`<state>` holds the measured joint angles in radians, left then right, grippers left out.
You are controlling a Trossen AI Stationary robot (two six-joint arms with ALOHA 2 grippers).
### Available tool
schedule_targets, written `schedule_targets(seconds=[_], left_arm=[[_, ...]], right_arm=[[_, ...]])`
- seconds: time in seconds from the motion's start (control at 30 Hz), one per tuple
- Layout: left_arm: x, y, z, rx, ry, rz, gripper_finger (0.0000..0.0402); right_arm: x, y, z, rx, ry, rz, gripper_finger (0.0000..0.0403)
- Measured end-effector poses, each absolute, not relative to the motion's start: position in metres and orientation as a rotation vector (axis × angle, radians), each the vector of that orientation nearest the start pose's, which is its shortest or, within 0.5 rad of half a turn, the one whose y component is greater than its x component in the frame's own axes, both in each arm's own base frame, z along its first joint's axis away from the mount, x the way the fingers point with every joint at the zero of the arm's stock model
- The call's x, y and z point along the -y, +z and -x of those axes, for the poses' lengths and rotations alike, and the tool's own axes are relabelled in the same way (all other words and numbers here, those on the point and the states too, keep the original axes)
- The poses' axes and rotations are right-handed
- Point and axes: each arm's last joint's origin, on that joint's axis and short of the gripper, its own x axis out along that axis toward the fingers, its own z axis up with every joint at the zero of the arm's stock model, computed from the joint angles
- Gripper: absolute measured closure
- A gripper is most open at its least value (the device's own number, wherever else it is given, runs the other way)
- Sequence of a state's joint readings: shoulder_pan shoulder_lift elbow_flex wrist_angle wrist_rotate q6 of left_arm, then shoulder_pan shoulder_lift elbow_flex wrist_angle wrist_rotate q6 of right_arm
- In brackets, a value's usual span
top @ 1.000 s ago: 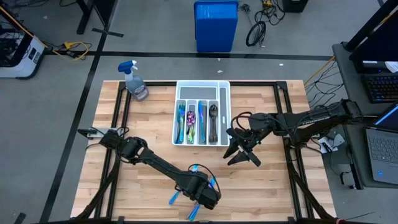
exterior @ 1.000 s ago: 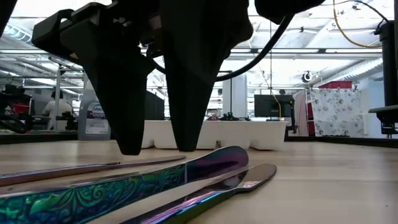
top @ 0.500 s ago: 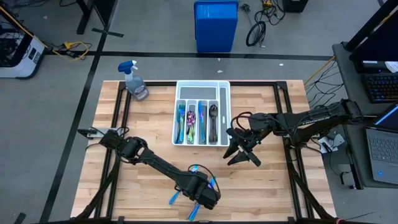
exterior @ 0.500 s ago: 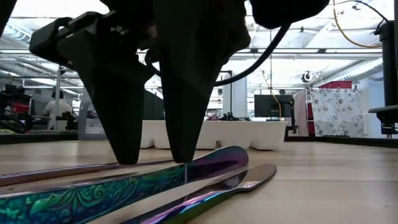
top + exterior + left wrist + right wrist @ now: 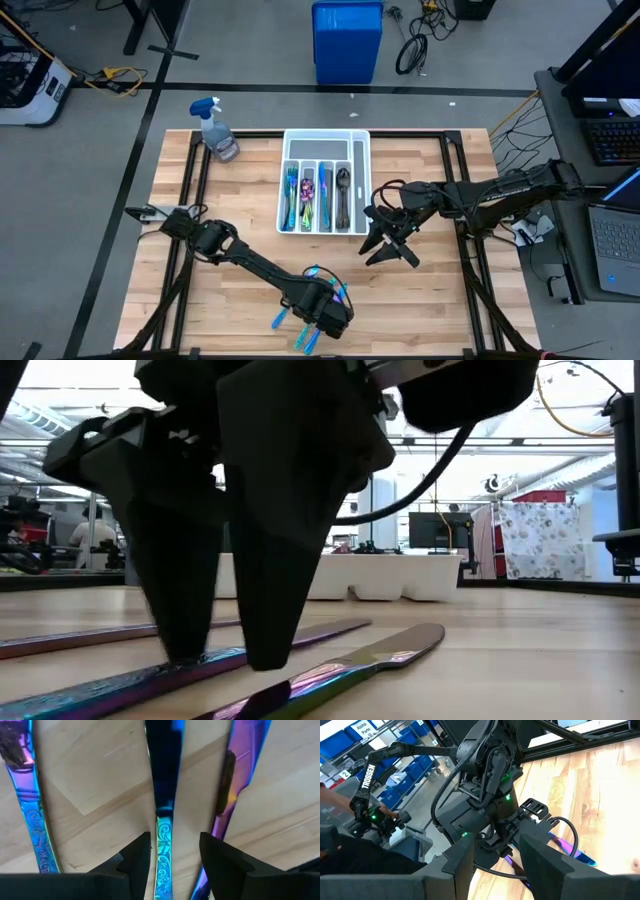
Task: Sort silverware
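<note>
Three loose pieces of silverware lie flat on the wood near the table's near edge: an iridescent blue knife (image 5: pixel 164 795) in the middle, a teal-purple piece (image 5: pixel 30 820) on one side and a purple piece (image 5: pixel 235 785) on the other. My left gripper (image 5: pixel 175 842) points down over them, open, with one finger on each side of the knife's teal handle (image 5: pixel 164 850). More silverware (image 5: pixel 305 195) lies in the white tray (image 5: pixel 326 137). My right gripper (image 5: pixel 385 250) waits open in the air to the right of the tray. My left gripper comes from above with its fingertips (image 5: pixel 185 657) down at the tabletop, lying across the knife where handle meets blade. The wrist view shows bare wood between each finger and the handle. Whether a fingertip touches the knife I cannot tell.
A spray bottle (image 5: pixel 217 130) stands at the table's far left corner. A blue bin (image 5: pixel 347 40) stands on the floor beyond the far edge. Bare wood lies to the left and right of the loose pieces.
My left gripper has gone down until its fingertips reach the tabletop around the middle knife. In the low view that knife now shows as a narrower strip than before, its far end a little nearer. My right arm has kept still.
</note>
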<state>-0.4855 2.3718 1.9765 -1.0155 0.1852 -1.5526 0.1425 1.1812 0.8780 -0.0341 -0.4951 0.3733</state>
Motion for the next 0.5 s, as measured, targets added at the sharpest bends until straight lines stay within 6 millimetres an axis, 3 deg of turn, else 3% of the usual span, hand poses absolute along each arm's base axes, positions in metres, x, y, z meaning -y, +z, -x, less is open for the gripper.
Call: schedule_targets(seconds=[0.3,0.5], left_arm=[[0.229,0.135,-0.429,-1.528,0.478,1.043,0.0380],[0.230,0.131,-0.430,-1.532,0.480,1.048,0.0399]], right_arm=[[-0.049,0.301,-0.255,-0.450,0.551,-0.418,0.0261],[-0.045,0.301,-0.256,-0.446,0.538,-0.423,0.0261]])
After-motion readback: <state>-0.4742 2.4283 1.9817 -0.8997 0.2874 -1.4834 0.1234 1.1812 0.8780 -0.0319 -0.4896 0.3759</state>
